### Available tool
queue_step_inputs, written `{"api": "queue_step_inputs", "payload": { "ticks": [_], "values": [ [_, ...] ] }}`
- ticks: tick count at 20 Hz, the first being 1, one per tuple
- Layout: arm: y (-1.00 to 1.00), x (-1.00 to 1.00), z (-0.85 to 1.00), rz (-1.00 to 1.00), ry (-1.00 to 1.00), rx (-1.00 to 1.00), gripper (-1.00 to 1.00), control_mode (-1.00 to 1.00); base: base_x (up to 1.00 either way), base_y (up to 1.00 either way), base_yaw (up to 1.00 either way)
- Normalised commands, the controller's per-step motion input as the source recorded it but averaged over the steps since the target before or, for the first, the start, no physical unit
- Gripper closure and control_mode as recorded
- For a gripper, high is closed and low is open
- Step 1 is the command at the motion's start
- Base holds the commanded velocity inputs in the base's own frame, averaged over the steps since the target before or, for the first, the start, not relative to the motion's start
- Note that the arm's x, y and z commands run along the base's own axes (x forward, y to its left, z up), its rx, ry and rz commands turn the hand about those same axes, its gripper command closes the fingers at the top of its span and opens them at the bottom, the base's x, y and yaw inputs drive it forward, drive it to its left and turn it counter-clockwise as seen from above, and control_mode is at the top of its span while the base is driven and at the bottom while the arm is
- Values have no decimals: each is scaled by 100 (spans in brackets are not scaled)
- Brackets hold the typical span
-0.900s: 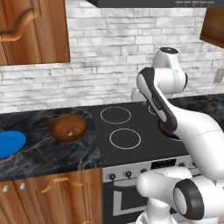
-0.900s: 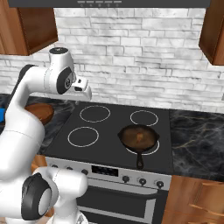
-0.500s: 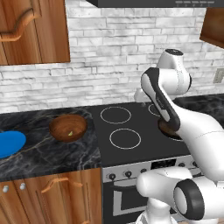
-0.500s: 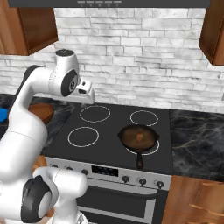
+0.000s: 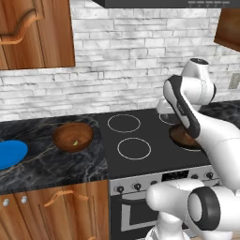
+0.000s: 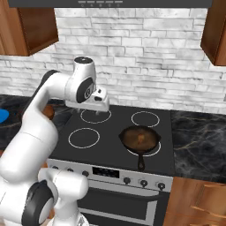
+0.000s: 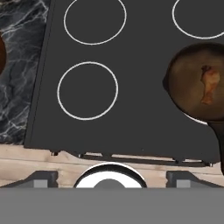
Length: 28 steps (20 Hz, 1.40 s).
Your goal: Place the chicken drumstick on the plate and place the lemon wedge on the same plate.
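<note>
In the pan (image 7: 199, 85) at three o'clock lies the chicken drumstick (image 7: 208, 85); the empty, open hand (image 6: 100, 99) could nudge it aside when descending

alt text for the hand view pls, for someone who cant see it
Looking down on a black stovetop: a chicken drumstick lies in a dark brown skillet at the right, over one burner. Three white burner rings are bare, and black marbled counter runs along the left edge. The gripper's two dark fingertips rise wide apart at the bottom, holding nothing.
</note>
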Motion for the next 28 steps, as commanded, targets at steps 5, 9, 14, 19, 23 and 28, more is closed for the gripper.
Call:
{"api": "queue_step_inputs", "payload": {
  "ticks": [5, 9, 14, 19, 23, 28],
  "values": [
    [-43, 15, -25, 0, 7, -3, -100, -100, 0, 0, 0],
    [-42, 12, -25, 0, 13, 0, -100, -100, 0, 0, 0],
    [-39, 5, -20, 0, 14, 0, -100, -100, 0, 0, 0],
    [-39, 0, -18, 0, 10, 0, -100, -100, 0, 0, 0],
    [-41, 0, -17, 0, 5, 0, -100, -100, 0, 0, 0],
    [-37, 1, -23, 0, 0, 0, -100, -100, 0, 0, 0]
  ]
}}
